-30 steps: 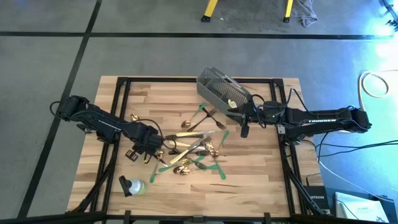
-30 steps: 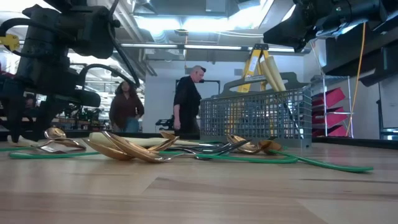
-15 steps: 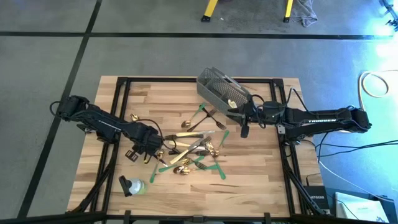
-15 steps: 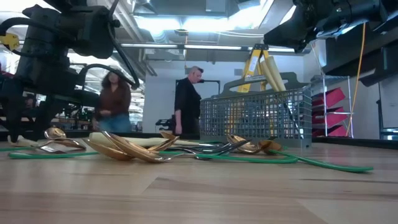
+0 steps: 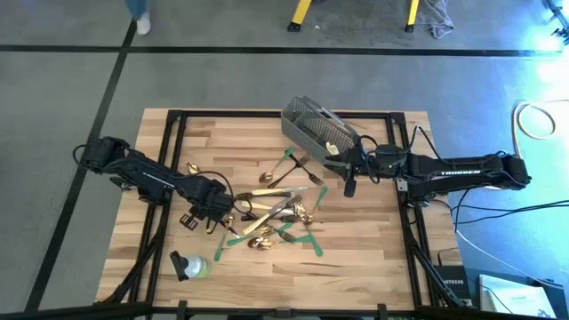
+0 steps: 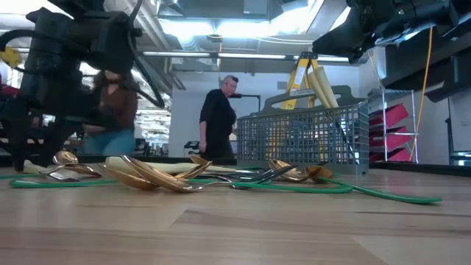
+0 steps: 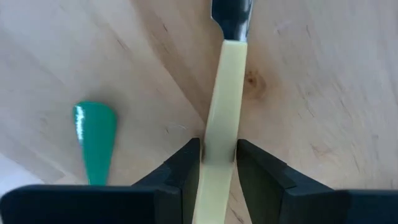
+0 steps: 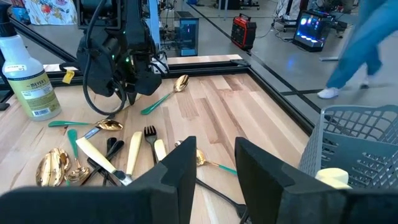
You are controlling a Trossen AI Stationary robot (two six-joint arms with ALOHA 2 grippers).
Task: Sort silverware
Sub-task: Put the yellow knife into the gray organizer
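Butcher-block style wooden table with a black frame around it, sitting on a grey workshop floor, and a couple of people wandering around behind the table in the low view. Busy room, shelving and a yellow ladder back there.

So the silverware is mostly heaped mid-table: gold spoons, dark forks, cream-handled knives, all tangled with some green-handled pieces. A few pieces already stand in the grey mesh basket at the far edge. Spray bottle sits near the front left corner.

The left gripper is down at the left side of the pile, and its wrist view shows the fingers parted around a cream knife handle, flat against the wood. The right gripper hangs just beside the basket with its fingers parted and nothing between them.

My guess on handling: this stuff is light, rigid and slick, so it'll want to pivot or slide out of a pinch. Handle middle looks like the sane place to grab; the polished spoon bowls look hopeless. Pulling one piece out of that tangle could drag its neighbours along.
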